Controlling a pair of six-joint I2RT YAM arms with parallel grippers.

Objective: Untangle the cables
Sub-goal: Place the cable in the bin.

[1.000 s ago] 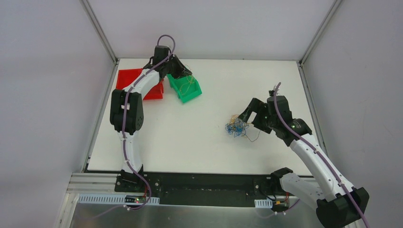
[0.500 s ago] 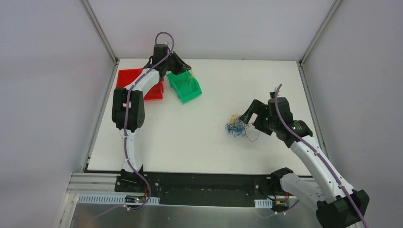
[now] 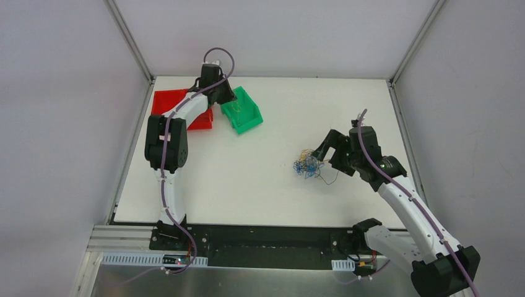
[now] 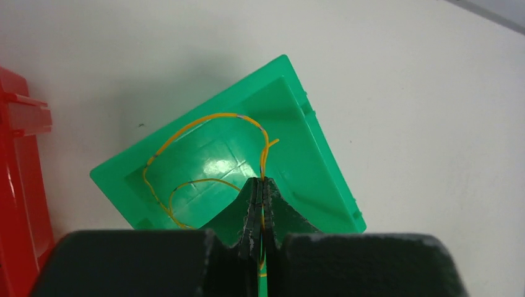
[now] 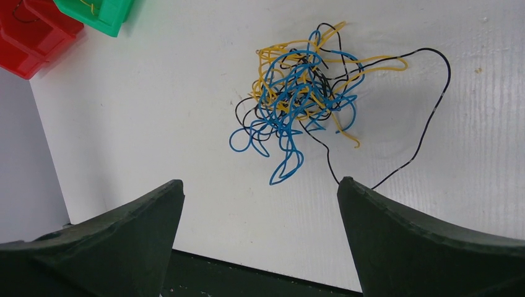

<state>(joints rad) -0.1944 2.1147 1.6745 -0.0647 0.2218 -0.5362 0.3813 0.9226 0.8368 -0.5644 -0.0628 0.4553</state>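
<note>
yellow cable [image 4: 204,117], looped in green bin [image 4: 312,161], was pinched by closed left fingers [image 4: 252,213]; tangled clump [image 5: 297,93] was seen on tabletop [image 5: 155,124] below wide-open, empty right fingers [image 5: 124,241].

White tabletop [image 3: 247,173], matte, soft shadows. Pale grey wall panels [image 3: 272,31] left, back, right. Aluminium corner posts [image 3: 128,37] at far corners. Black strip [image 3: 266,238] along near edge. Even, diffuse light.

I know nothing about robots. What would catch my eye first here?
A knotted tangle of cables in blue, yellow and black lies on the white table right of centre, with the right gripper open just short of it. At the far left, the left gripper is shut on a single yellow cable that loops into a green bin beside a red bin.
</note>
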